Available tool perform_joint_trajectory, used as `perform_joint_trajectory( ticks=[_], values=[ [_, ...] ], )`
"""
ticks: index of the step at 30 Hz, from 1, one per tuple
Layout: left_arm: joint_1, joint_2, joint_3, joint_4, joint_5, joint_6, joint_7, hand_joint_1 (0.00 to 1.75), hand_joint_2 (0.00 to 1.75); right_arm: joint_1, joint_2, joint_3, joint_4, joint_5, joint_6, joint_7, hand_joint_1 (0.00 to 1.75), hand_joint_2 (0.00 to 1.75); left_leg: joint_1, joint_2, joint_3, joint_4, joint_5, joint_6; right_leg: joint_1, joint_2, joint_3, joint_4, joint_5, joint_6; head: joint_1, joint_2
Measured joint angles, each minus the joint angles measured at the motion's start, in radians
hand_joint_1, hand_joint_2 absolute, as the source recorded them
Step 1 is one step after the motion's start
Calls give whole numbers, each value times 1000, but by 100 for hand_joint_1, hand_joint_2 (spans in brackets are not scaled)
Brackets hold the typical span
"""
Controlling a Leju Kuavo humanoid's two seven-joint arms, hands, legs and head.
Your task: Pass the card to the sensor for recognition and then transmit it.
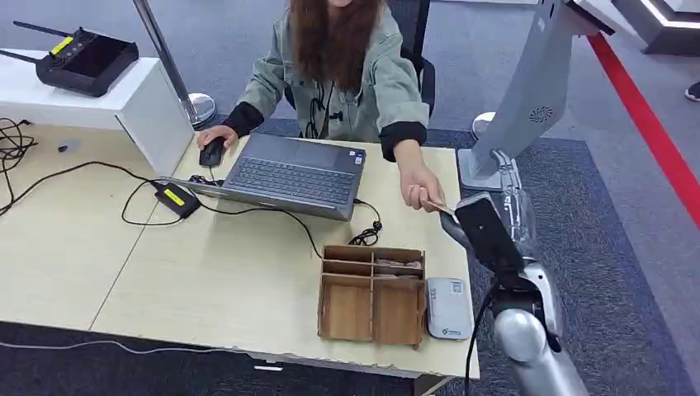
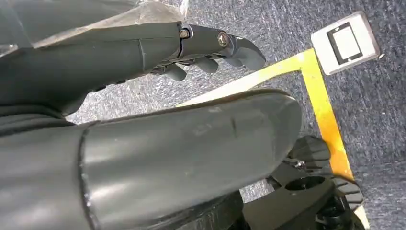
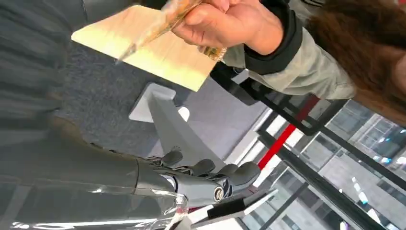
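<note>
Person's hand (image 1: pixel 423 190) grips the card (image 1: pixel 438 208) at the right end of the surface (image 1: pixel 206 280), just beyond the robot's raised right hand (image 3: pixel 210 179). In the right wrist view the card (image 3: pixel 158 26) sits in the person's fingers, apart from the right hand, whose fingers lie loosely curled, holding nothing. Left hand (image 2: pixel 210 50) hangs over the carpet, fingers slightly bent, empty. Sensor (image 1: pixel 449 308) lies beside the wooden organiser (image 1: pixel 371 294).
</note>
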Motion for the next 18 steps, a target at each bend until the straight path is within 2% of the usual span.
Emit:
perform_joint_trajectory(
  ticks=[1, 18],
  values=[
    [0, 0, 0, 0, 0, 0, 0, 0, 0, 0, 0, 0, 5, 0, 0, 0, 175, 175, 0, 0, 0, 0, 0, 0, 0, 0, 0, 0, 0, 0, 0, 0],
    [0, 0, 0, 0, 0, 0, 1, 0, 0, -2, 0, 1, 61, 5, 1, -11, 175, 175, 0, 0, 0, 0, 0, 0, 0, 0, 0, 0, 0, 0, 0, 0]
  ],
)
